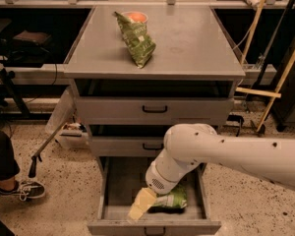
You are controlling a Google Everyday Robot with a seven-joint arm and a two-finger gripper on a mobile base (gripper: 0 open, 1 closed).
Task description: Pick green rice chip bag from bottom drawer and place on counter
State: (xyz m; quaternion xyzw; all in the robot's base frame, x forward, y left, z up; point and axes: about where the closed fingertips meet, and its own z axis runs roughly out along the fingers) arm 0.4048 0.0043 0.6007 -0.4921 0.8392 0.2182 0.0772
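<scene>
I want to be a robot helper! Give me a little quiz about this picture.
1. True or false: the gripper is down inside the open bottom drawer.
2. What lies right next to the gripper in that drawer? A) the green rice chip bag B) a banana C) a red can
3. Fill in the blank: the darker green bag lies on top of the ____.

Key: 1 true. 2 A. 3 counter.
</scene>
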